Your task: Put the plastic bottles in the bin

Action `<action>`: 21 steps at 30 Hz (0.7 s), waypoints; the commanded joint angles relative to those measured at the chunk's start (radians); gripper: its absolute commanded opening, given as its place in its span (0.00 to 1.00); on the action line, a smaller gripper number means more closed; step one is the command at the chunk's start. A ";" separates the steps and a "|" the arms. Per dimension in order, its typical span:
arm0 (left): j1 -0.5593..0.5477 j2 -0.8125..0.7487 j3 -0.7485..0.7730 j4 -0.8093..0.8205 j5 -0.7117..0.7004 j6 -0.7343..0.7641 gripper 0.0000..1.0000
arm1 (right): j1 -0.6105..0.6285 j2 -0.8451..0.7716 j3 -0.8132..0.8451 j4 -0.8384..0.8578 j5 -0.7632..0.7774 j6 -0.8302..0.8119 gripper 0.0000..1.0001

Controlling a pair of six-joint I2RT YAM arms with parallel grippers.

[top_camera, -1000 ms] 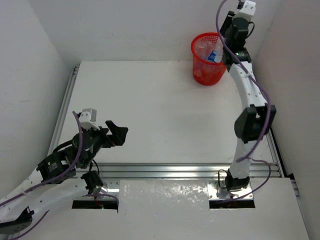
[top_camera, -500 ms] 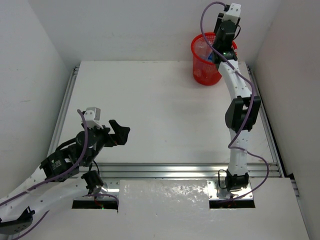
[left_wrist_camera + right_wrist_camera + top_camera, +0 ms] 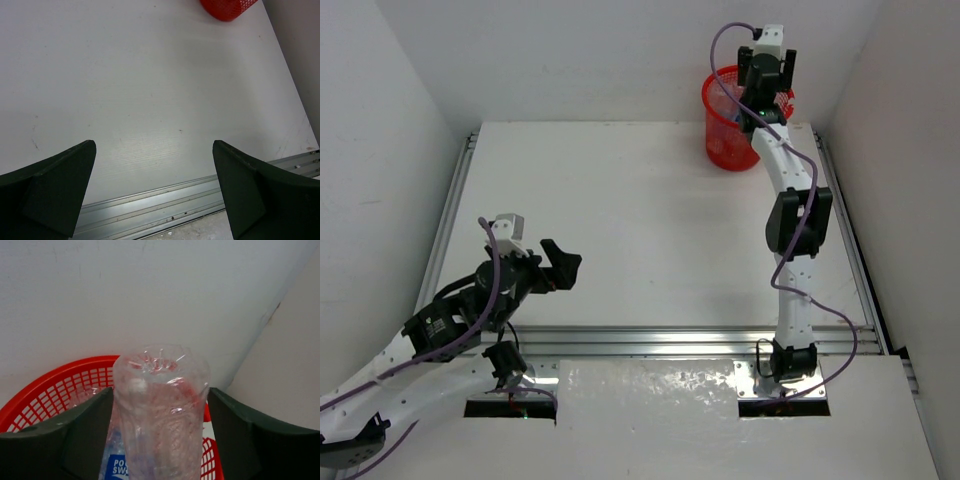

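Note:
In the right wrist view a clear unlabelled plastic bottle (image 3: pixel 160 405) stands between my right gripper's (image 3: pixel 160 392) two fingers, base pointing away, and both fingers lie against its sides. It hangs over the mouth of the red mesh bin (image 3: pixel 60 377), where a blue-labelled bottle (image 3: pixel 112 462) lies inside. From above, the right gripper (image 3: pixel 752 100) reaches over the bin (image 3: pixel 725 135) at the back right. My left gripper (image 3: pixel 560 265) hovers open and empty near the table's front left, its jaws (image 3: pixel 155 145) wide apart over bare tabletop.
The bin (image 3: pixel 227 7) stands close to the back wall and the right wall. An aluminium rail (image 3: pixel 670 340) runs along the table's front edge, and another rail (image 3: pixel 445 225) along its left side.
The right arm has shifted slightly left and come down, bringing its gripper closer to the bin's mouth. The left arm has barely shifted.

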 commanded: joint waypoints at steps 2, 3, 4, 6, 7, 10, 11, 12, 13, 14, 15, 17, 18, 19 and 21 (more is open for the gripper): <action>0.013 0.018 0.001 0.041 0.005 0.014 1.00 | -0.005 -0.028 0.055 -0.019 -0.006 -0.001 0.95; 0.014 0.024 0.001 0.041 0.006 0.014 1.00 | -0.004 -0.032 0.066 -0.037 -0.015 0.013 0.99; 0.013 0.024 0.003 0.041 0.006 0.014 1.00 | -0.004 -0.035 0.075 -0.054 -0.035 0.018 0.99; 0.013 0.026 0.001 0.041 0.008 0.014 1.00 | -0.002 -0.050 0.074 -0.071 -0.047 0.036 0.99; 0.014 0.026 0.001 0.041 0.009 0.014 1.00 | -0.002 -0.069 0.074 -0.088 -0.055 0.041 0.99; 0.014 0.029 0.001 0.042 0.011 0.015 1.00 | 0.004 -0.116 0.066 -0.100 -0.072 0.038 0.99; 0.014 0.032 0.003 0.042 0.011 0.015 1.00 | 0.005 -0.127 0.074 -0.103 -0.073 0.038 0.99; 0.014 0.037 0.001 0.044 0.014 0.015 1.00 | 0.005 -0.144 0.081 -0.117 -0.078 0.038 0.99; 0.014 0.038 0.003 0.044 0.014 0.017 1.00 | 0.005 -0.153 0.087 -0.122 -0.075 0.038 0.99; 0.014 0.040 0.003 0.044 0.016 0.017 1.00 | 0.005 -0.162 0.089 -0.126 -0.072 0.039 0.99; 0.014 0.043 0.003 0.044 0.016 0.017 1.00 | 0.005 -0.176 0.083 -0.129 -0.070 0.039 0.99; 0.014 0.043 0.003 0.042 0.016 0.017 1.00 | 0.008 -0.222 0.049 -0.128 -0.067 0.045 0.99; 0.014 0.043 0.003 0.042 0.014 0.015 1.00 | 0.010 -0.238 0.037 -0.123 -0.064 0.045 0.99; 0.014 0.041 0.003 0.042 0.014 0.015 1.00 | 0.013 -0.265 0.026 -0.122 -0.061 0.047 0.99; 0.014 0.037 0.003 0.041 0.011 0.014 1.00 | 0.021 -0.282 0.012 -0.131 -0.072 0.047 0.99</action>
